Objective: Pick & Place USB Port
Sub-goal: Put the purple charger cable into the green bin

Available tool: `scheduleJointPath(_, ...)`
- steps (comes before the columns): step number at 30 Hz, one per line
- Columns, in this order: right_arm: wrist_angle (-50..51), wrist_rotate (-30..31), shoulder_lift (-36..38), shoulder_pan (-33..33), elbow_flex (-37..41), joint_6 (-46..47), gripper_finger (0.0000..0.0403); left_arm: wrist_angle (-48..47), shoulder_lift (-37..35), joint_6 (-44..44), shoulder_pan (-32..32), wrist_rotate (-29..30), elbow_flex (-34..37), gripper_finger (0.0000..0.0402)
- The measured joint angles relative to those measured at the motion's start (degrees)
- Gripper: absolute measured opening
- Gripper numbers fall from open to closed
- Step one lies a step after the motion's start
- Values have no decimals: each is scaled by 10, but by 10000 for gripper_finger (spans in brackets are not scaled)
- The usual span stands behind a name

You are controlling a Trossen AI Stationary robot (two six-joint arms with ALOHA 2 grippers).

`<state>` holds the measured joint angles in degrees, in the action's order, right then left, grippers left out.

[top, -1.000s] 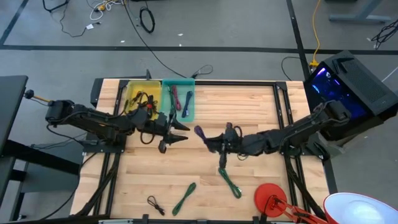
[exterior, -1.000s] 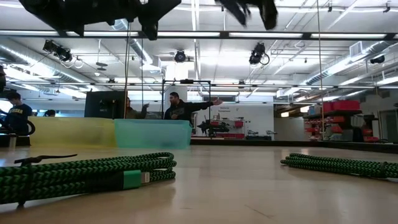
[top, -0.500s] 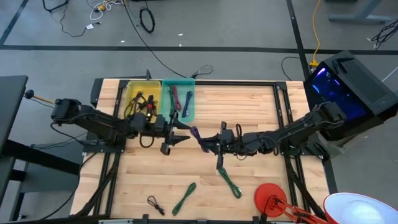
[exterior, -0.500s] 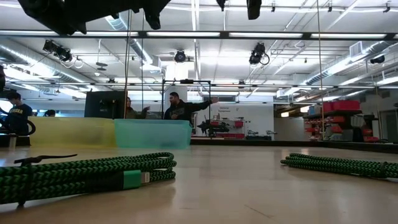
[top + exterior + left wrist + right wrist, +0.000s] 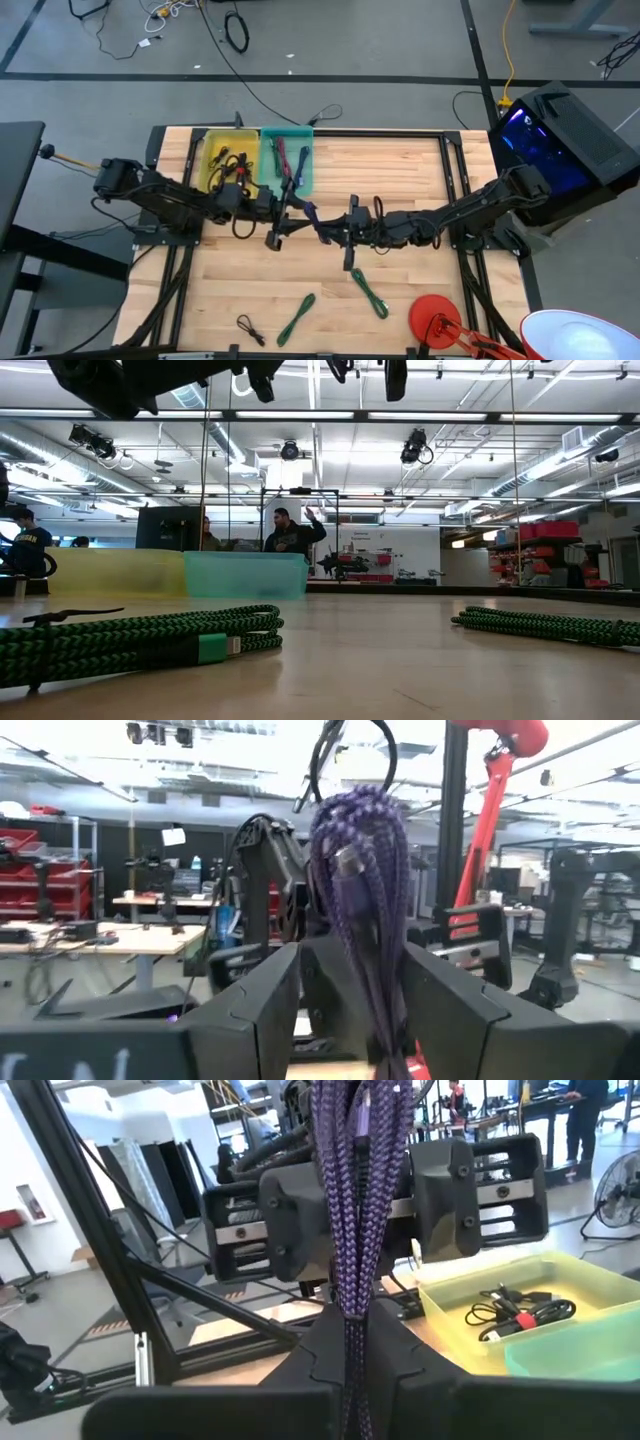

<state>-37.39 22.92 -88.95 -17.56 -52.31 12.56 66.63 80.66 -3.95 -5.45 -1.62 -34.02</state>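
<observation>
Purple braided cable (image 5: 313, 220) is in the air over the table's (image 5: 400, 170) middle, bundled in a loop, hanging between the two grippers. Right gripper (image 5: 338, 236) is clamped tight on it: in the right wrist view the bundle (image 5: 352, 1190) runs straight up out of the closed fingers (image 5: 395, 1348). Left gripper (image 5: 296, 208) faces it from the other side, fingers parted on either side of the bundle. In the left wrist view the purple loop (image 5: 360, 870) sits in the gap between the fingers (image 5: 262, 1000); can't tell if the pads actually touch it. So the right one has it, and the left one brackets it, partly open.

Arms meet nose to nose just in front of the bins. Teal bin (image 5: 287, 160) at the far edge holds a couple of cables, and the yellow bin (image 5: 226, 156) touching its side holds dark cables (image 5: 520, 1312).

Still on the wood, all on the near half:
- green cable (image 5: 369, 292) right below the grippers
- second green cable (image 5: 297, 317) further toward the left arm's side
- small black cable (image 5: 249, 327) near the front edge

Red lamp (image 5: 436, 318) sits at the near corner on the right arm's side. In the low view, both green cables (image 5: 140, 638) lie flat and the grippers sit at the top edge. People stand in the room behind.
</observation>
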Motion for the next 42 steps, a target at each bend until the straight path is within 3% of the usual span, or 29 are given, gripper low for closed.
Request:
scheduleJointPath(5,18,0,0,0,-6,-10,10,3,9,-26,0,-49,-14,177)
scheduleJointPath(9,18,0,0,1,-6,-10,10,-14,10,-31,0,-47,-13,161)
scheduleJointPath(15,17,4,0,1,-6,-11,10,-45,9,-19,0,-39,-13,24)
scheduleJointPath(20,19,5,0,1,-6,-11,12,-46,9,-22,0,-26,-13,20)
scheduleJointPath(27,29,-5,0,-4,-7,-10,100,-55,9,-29,11,-17,-13,19)
scheduleJointPath(34,85,30,0,-5,-8,7,160,-188,-53,-41,59,-16,-12,18)
scheduleJointPath(39,124,4,0,-17,-7,43,172,-300,-117,-36,115,44,-12,17)
scheduleJointPath(42,130,1,0,-26,-7,56,170,-354,-143,-44,153,36,-12,17)
